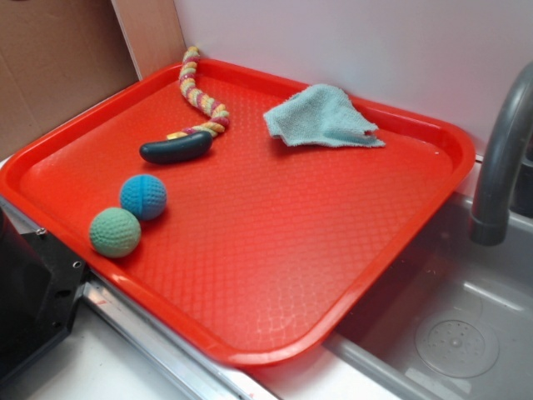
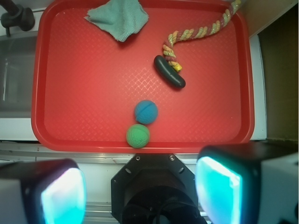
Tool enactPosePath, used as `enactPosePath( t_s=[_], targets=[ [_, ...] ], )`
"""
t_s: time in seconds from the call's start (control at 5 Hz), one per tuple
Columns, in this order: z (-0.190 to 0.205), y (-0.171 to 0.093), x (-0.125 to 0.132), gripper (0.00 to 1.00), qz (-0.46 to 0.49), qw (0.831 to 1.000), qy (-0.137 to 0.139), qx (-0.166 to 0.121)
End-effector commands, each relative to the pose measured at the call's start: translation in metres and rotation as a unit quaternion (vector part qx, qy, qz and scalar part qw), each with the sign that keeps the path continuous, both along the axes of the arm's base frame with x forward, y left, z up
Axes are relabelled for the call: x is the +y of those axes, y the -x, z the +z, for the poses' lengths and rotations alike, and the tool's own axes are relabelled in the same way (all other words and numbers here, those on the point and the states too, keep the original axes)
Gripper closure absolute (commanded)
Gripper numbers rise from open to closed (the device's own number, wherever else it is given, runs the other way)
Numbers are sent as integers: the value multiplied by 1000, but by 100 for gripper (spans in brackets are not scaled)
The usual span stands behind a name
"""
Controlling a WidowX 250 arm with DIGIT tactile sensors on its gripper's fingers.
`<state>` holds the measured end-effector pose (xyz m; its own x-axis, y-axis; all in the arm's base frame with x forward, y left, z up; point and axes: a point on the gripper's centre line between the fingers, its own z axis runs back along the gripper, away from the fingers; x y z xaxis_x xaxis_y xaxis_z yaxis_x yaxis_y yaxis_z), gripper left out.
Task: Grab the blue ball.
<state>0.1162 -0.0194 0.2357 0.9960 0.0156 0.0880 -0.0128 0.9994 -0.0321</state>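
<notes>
A: Where is the small bright-blue knitted ball (image 2: 146, 112)?

B: On the red plastic tray (image 1: 275, 275), near its front-left edge in the exterior view. The green knitted ball (image 2: 138, 135) sits touching it, or as good as touching, on the side nearer the rim.

A: And the hand (image 2: 140, 186)?

B: High above the tray's near edge and apart from everything, as far as the wrist view shows. Its two pale fingers (image 2: 63, 193) stand spread wide at the bottom of that view, with nothing between them.

A: So the reach hasn't begun. How would you do it well?

B: I'd centre the hand over the blue ball first, since it lies further into the tray than the fingers now do. Then turn the wrist so the fingers close across the ball along the line that misses the green one; a finger needs free tray on each side, and the green ball takes up one side.

A: Other obstacles?

B: The dark rounded object and the yellow-and-pink braided rope toy (image 2: 196, 32) lie well apart, and the crumpled pale-green cloth (image 2: 119, 18) is at the far end. None should interfere. I'd go down low enough to grip at the ball's widest part, because a round, soft ball pinched high will likely squirt out.
</notes>
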Motion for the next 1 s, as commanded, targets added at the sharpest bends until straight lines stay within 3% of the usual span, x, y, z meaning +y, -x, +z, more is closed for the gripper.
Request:
enactPosePath(
  t_s=[0.0, 0.6, 0.8],
  targets=[
    [0, 0, 0, 0, 0, 1000, 0, 0],
    [-45, -24, 8, 0, 185, 983, 14, 8],
    [-75, -33, 18, 0, 215, 976, 32, 5]
  ],
)
